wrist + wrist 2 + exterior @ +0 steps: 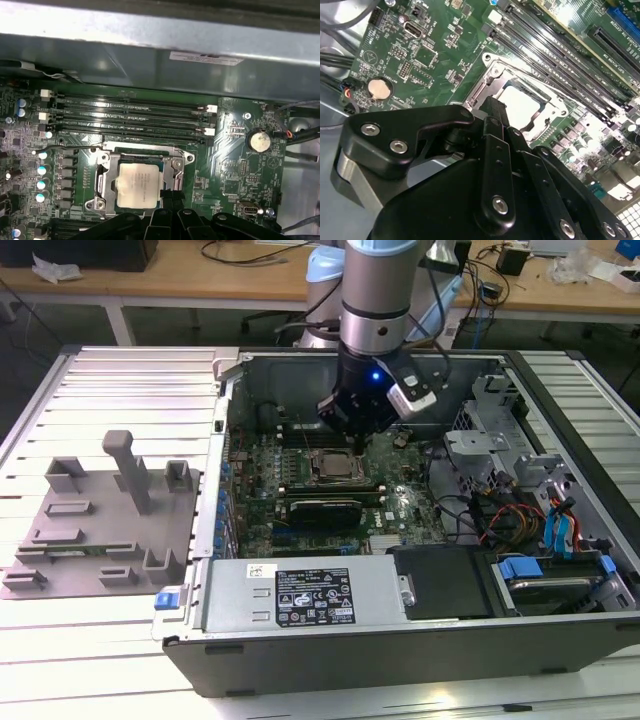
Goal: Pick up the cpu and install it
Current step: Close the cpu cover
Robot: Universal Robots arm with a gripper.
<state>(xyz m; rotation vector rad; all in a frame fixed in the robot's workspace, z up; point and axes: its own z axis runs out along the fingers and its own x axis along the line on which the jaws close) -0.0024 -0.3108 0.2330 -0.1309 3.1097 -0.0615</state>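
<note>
- cpu (140, 185) lies flat in the socket frame (102, 172), pale top up, not held by anything; in the exterior view that's just right of frame centre, on the mobo (230, 150) inside the open pc case (300, 660)
- claw (167, 195) looks closed, tips together as one dark block, nothing gripped; it hangs right at the cpu's edge, on the side away from the fixture tray; can't tell if it's touching
- my read: pick + place are done and the step in hand is seating the chip at the socket
- doing it well, imo:
  - keep the claw vertical with no sideways load, since a lateral shove at that edge could skew the chip in the frame
  - cpu edges look parallel to the frame in the first wrist view; check all 4 sides before adding any force
  - light contact only; pins under the chip aren't visible, so pin state is unknown
  - watch clearance to the ram slots (130, 117) beside the socket and the frame's raised metal tabs
- coin cell (260, 141) is well apart from the socket, no issue
- grey fixture tray (100, 530) is on the table (120, 390) at the exterior view's left, well apart from the claw
</note>
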